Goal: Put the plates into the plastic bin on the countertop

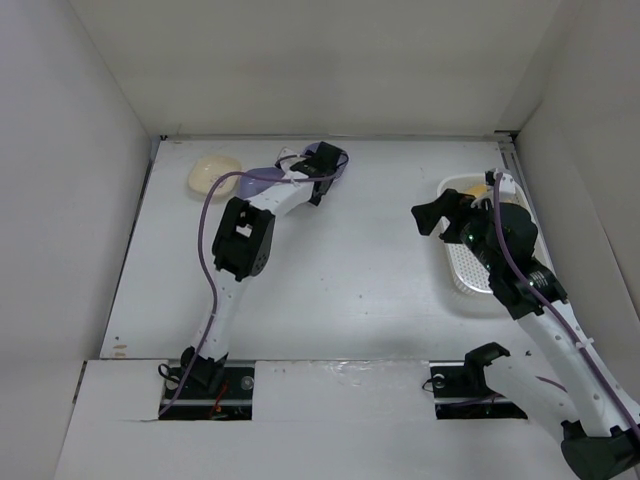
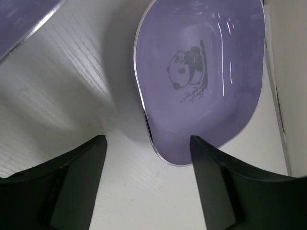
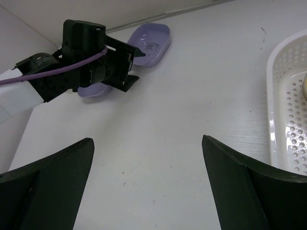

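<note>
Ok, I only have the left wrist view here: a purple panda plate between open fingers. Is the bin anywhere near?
Observer: No, the plastic bin sits at the far right of the countertop, across from that arm.
Operator: Anything in it?
Observer: A yellow-orange plate shows at its far end.
Operator: Any other plates out?
Observer: A cream plate lies near the far-left corner, beside the second purple plate.

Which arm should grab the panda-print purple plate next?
Left. The left gripper is open right at the purple plate, whose near rim shows between its fingers. The right gripper, also open, is far across the countertop, beside the plastic bin.
</note>
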Robot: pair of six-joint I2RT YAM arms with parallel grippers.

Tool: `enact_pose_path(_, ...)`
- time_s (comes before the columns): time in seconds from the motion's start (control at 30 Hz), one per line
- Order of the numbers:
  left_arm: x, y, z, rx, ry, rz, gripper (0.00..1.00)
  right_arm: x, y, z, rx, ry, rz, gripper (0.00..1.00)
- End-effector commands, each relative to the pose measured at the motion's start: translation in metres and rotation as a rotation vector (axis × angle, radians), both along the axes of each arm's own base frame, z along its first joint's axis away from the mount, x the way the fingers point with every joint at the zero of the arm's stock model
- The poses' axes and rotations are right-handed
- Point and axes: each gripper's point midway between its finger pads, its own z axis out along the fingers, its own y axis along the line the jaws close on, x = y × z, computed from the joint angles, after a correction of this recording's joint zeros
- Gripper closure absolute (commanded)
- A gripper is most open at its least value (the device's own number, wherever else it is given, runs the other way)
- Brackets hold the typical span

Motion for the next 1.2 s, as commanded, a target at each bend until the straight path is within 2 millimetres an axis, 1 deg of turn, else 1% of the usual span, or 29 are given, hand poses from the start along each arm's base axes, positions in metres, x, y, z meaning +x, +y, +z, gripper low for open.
enact_pose_path(0.0, 0.011, 0.008, 0.024, -0.012, -0.043, 0.066, 0.36, -0.001, 0.001, 0.02, 0.016, -0.064, 0.019, 0.0)
enact_pose_path(0.03, 0.011, 0.008, 0.017, 0.002, -0.032, 0.059, 0.5, -0.001, 0.001, 0.02, 0.016, -0.064, 0.019, 0.0)
enact_pose_path(0.07, 0.012, 0.006, 0.02, -0.009, -0.035, 0.053, 0.56, 0.0, -0.001, 0.02, 0.016, -0.064, 0.01, 0.0)
enact_pose_path(0.1, 0.011, 0.006, 0.013, -0.003, -0.025, 0.053, 0.64, 0.0, -0.001, 0.02, 0.016, -0.064, 0.01, 0.0)
enact_pose_path(0.13, 0.011, 0.004, 0.012, -0.01, -0.021, 0.046, 0.69, 0.0, -0.001, 0.02, 0.016, -0.064, 0.01, 0.0)
enact_pose_path(0.17, 0.012, 0.009, 0.003, 0.002, -0.003, 0.039, 0.78, 0.0, -0.001, 0.02, 0.016, -0.064, 0.01, 0.0)
enact_pose_path(0.2, 0.013, 0.006, 0.005, -0.012, -0.011, 0.033, 0.78, 0.0, -0.001, 0.025, 0.019, -0.073, 0.01, 0.0)
enact_pose_path(0.23, 0.011, 0.003, -0.004, -0.019, 0.009, 0.021, 0.78, -0.001, -0.002, 0.023, 0.016, -0.064, 0.01, 0.0)
enact_pose_path(0.3, 0.012, 0.0, -0.007, -0.024, 0.014, 0.015, 0.79, -0.001, -0.002, 0.027, 0.019, -0.073, 0.01, 0.0)
enact_pose_path(0.37, 0.015, 0.005, -0.012, -0.016, 0.017, 0.016, 0.75, -0.002, -0.002, 0.025, 0.016, -0.064, 0.01, 0.0)
enact_pose_path(0.43, 0.015, 0.004, -0.013, -0.023, 0.02, 0.011, 0.68, -0.002, -0.002, 0.025, 0.016, -0.064, 0.01, 0.0)
enact_pose_path(0.47, 0.014, 0.004, -0.018, -0.018, 0.028, 0.011, 0.68, -0.002, -0.002, 0.025, 0.016, -0.064, 0.01, 0.0)
enact_pose_path(0.53, 0.014, 0.004, -0.018, -0.012, 0.029, 0.004, 0.78, -0.002, -0.002, 0.025, 0.016, -0.064, 0.01, 0.0)
enact_pose_path(0.57, 0.012, 0.003, -0.025, -0.013, 0.042, -0.001, 0.9, -0.002, -0.002, 0.025, 0.016, -0.064, 0.01, 0.0)
enact_pose_path(0.6, 0.012, 0.002, -0.025, -0.019, 0.046, -0.007, 1.0, -0.002, -0.002, 0.025, 0.016, -0.064, 0.01, 0.0)
enact_pose_path(0.7, 0.017, -0.009, -0.017, -0.035, 0.02, -0.066, 1.0, -0.001, -0.003, 0.027, 0.017, -0.073, 0.001, 0.0)
enact_pose_path(0.73, 0.018, -0.013, -0.002, -0.023, -0.011, -0.125, 1.0, 0.0, -0.003, 0.023, 0.014, -0.065, 0.001, 0.0)
enact_pose_path(0.77, 0.018, -0.027, 0.008, -0.028, -0.047, -0.192, 1.0, 0.002, -0.002, 0.02, 0.011, -0.054, 0.001, 0.0)
enact_pose_path(0.8, 0.027, -0.046, 0.032, -0.057, -0.139, -0.26, 1.0, 0.002, -0.002, 0.022, 0.014, -0.063, 0.001, 0.0)
enact_pose_path(0.83, 0.025, -0.049, 0.036, -0.048, -0.143, -0.3, 1.0, 0.004, -0.006, 0.022, 0.012, -0.064, -0.019, 0.0)
enact_pose_path(0.87, 0.02, -0.067, 0.064, -0.021, -0.2, -0.351, 1.0, 0.004, -0.006, 0.022, 0.012, -0.064, -0.019, 0.0)
enact_pose_path(0.93, 0.01, -0.07, 0.083, 0.047, -0.217, -0.394, 1.0, 0.007, -0.014, 0.022, -0.001, -0.068, -0.051, 0.0)
enact_pose_path(0.97, 0.006, -0.074, 0.097, 0.063, -0.239, -0.421, 1.0, 0.008, -0.016, 0.022, -0.002, -0.068, -0.06, 0.0)
enact_pose_path(1.0, -0.004, -0.073, 0.111, 0.115, -0.256, -0.474, 1.0, 0.009, -0.016, 0.024, -0.008, -0.081, -0.058, 0.0)
enact_pose_path(1.03, -0.013, -0.077, 0.117, 0.123, -0.256, -0.516, 1.0, 0.012, -0.016, 0.023, -0.019, -0.084, -0.056, 0.0)
enact_pose_path(1.07, -0.02, -0.074, 0.122, 0.138, -0.253, -0.539, 1.0, 0.013, -0.019, 0.023, -0.02, -0.084, -0.065, 0.0)
enact_pose_path(1.1, -0.036, -0.071, 0.129, 0.161, -0.251, -0.569, 1.0, 0.017, -0.02, 0.021, -0.022, -0.08, -0.075, 0.0)
enact_pose_path(1.13, -0.044, -0.068, 0.132, 0.167, -0.255, -0.595, 1.0, 0.021, -0.019, 0.015, -0.037, -0.064, -0.073, 0.0)
enact_pose_path(1.17, -0.058, -0.072, 0.133, 0.166, -0.262, -0.649, 1.0, 0.025, -0.021, 0.015, -0.036, -0.063, -0.077, 0.0)
